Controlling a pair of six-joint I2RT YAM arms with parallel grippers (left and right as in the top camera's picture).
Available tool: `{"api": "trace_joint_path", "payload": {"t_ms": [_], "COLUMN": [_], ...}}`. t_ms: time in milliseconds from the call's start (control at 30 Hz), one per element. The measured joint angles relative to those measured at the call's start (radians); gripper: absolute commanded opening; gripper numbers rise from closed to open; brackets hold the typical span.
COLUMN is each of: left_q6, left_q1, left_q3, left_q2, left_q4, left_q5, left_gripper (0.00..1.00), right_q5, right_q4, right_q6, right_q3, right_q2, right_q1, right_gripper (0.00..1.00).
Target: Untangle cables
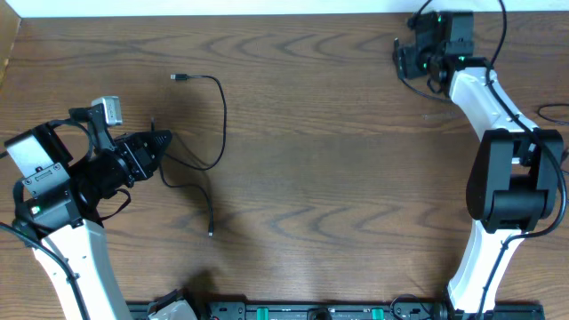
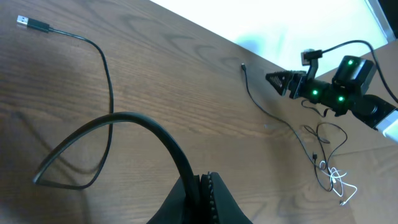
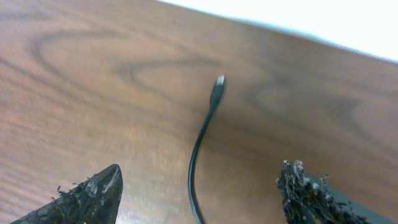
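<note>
Two cables lie on the wooden table [image 1: 338,178], one at each pincer. The first cable [image 1: 220,116] is clamped between the closed fingers of the left pincer [image 1: 164,140], which has it partway along its length. In the left wrist view it rises out of the pressed-together fingertips [image 2: 204,177], arcs away to the pincer's left, doubles back in a sharp bend and runs forward to a USB plug [image 2: 25,22] lying well ahead of the pincer. Seen from overhead, the other stretch trails from beside the pincer to a small end [image 1: 211,233] that lies back from the fingertips.

The second cable [image 3: 202,137] lies flat on the table below the right pincer [image 3: 201,167]. Those fingers are spread wide and hold nothing, and the cord runs below them, clear of both. Its small plug end [image 3: 217,81] points forward, just past the fingertips. From the left wrist camera the same cord passes by the right pincer and runs back beside that arm into a loose knot with a little white [image 2: 339,183] in it.
</note>
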Motion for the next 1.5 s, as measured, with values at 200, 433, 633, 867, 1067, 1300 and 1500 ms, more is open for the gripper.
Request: {"api": "trace_joint_path", "payload": {"t_ms": [200, 433, 633, 867, 1067, 1300, 1500], "left_q6": [0.000, 0.000, 0.000, 0.000, 0.000, 0.000, 0.000], "left_q1": [0.000, 0.000, 0.000, 0.000, 0.000, 0.000, 0.000], "left_q3": [0.000, 0.000, 0.000, 0.000, 0.000, 0.000, 0.000], "left_q2": [0.000, 0.000, 0.000, 0.000, 0.000, 0.000, 0.000], "left_q4": [0.000, -0.007, -0.007, -0.008, -0.008, -0.008, -0.008], "left_q5": [0.000, 0.000, 0.000, 0.000, 0.000, -0.003, -0.003], "left_gripper": [0.08, 0.07, 0.07, 0.07, 0.08, 0.07, 0.07], "right_q5": [-0.016, -0.019, -0.031, -0.038, -0.040, -0.050, -0.057], "right_q4": [0.023, 0.046, 0.069, 0.062, 0.001, -0.131, -0.227], "right_q6": [0.000, 0.007, 0.031, 0.050, 0.051, 0.049, 0.045], "right_q3": [0.006, 0.006, 0.006, 0.006, 0.025, 0.062, 0.103], "right_q2": [0.019, 0.154, 0.181, 0.187, 0.187, 0.187, 0.205], "right_q1": [0.000, 0.000, 0.000, -0.001, -0.002, -0.002, -0.006], "right_gripper": [0.76, 0.74, 0.67, 0.33, 0.38, 0.35, 0.12]}}
